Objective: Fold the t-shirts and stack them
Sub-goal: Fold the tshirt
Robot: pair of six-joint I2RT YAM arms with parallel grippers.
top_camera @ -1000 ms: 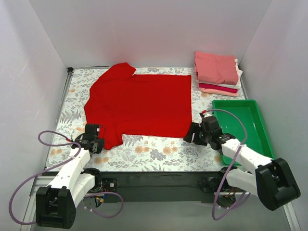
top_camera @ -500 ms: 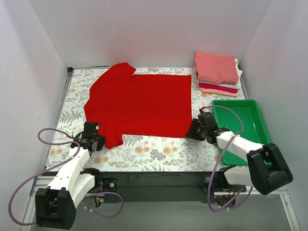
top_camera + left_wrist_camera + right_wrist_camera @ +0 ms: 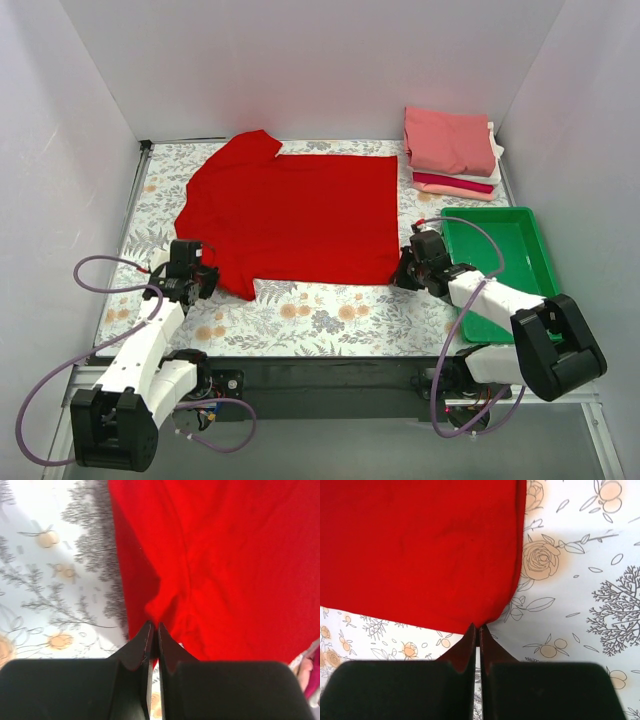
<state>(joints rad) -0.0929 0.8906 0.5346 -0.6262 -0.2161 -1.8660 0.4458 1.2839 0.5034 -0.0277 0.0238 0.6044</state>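
Observation:
A bright red t-shirt [image 3: 290, 215] lies spread flat on the flowered table cover, collar end to the left. My left gripper [image 3: 203, 277] is shut on the near sleeve of this shirt [image 3: 225, 555], the cloth lifted and creased at the fingertips. At the near right corner of the hem my right gripper [image 3: 403, 272] is pinched shut on the red shirt [image 3: 420, 555]. A stack of folded t-shirts [image 3: 450, 152], salmon-pink on top with white, crimson and peach below, sits at the far right.
A green plastic tray [image 3: 525, 270] lies right of my right arm, near the table's right edge. White walls close in the table on three sides. The flowered cover [image 3: 330, 315] shows bare in front of the shirt.
My right gripper moved up to the shirt's near right corner and shut on it. My left gripper carried the sleeve edge a little away from me.

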